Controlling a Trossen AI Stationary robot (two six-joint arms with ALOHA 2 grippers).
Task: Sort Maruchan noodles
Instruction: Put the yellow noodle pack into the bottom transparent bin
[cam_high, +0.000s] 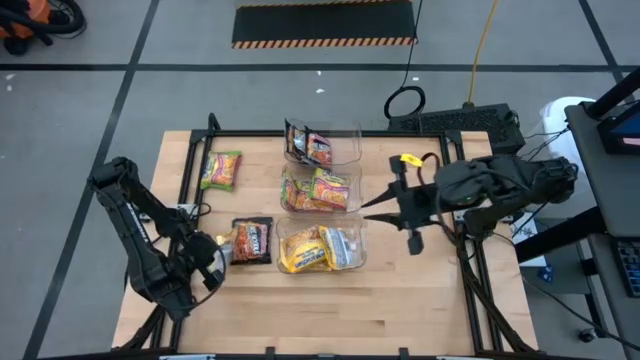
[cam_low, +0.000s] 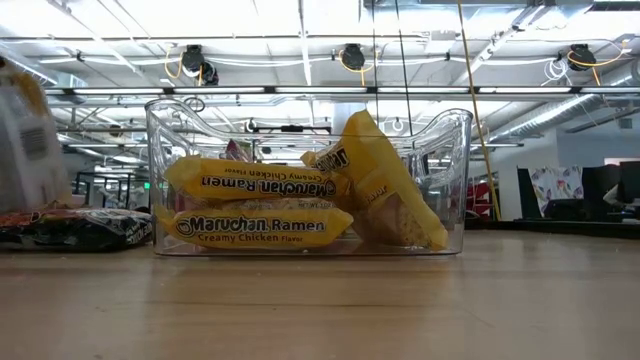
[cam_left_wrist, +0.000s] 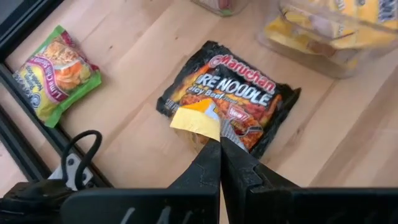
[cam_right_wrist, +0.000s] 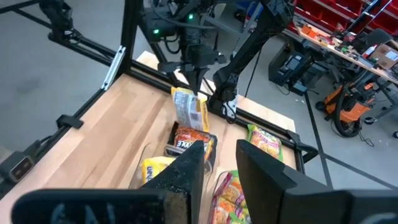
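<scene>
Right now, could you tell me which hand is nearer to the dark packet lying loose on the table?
Left. The left hand is beside the dark packet; the right hand hovers beyond the bins.

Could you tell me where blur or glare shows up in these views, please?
Low view: the yellow packets in the clear bin are sharp, the ceiling lights glare. Left wrist view: the left gripper, pinching a yellow packet, is blurred close up.
</scene>
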